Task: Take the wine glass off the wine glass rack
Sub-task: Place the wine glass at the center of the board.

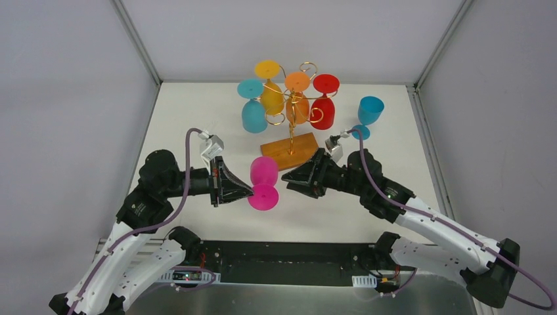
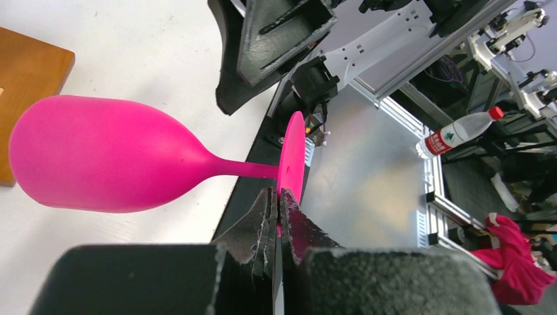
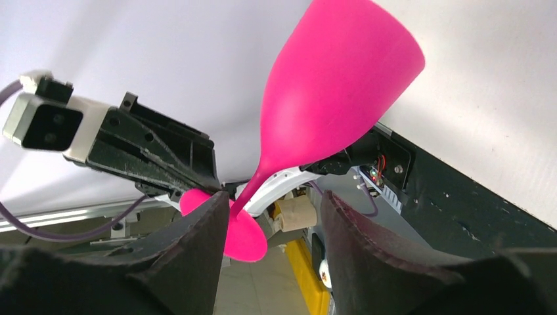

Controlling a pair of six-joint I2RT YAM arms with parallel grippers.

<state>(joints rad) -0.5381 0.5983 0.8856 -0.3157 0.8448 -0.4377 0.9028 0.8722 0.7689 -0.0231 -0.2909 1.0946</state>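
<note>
I saw my left claw [image 1: 251, 192] clamped on the foot of the pink wine glass [image 1: 264, 172], six o'clock from the wine glass rack [image 1: 292, 151], with my right claw [image 1: 286, 177] apart at the glass's three o'clock.

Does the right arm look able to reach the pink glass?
Likely yes: the right jaws stand open close to the pink glass, with nothing between them; the left jaws pinch only its foot.

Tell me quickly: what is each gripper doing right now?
Left gripper: shut on the foot of the matte pink wine glass.
Right gripper: open, close beside that glass, holding nothing.
</note>
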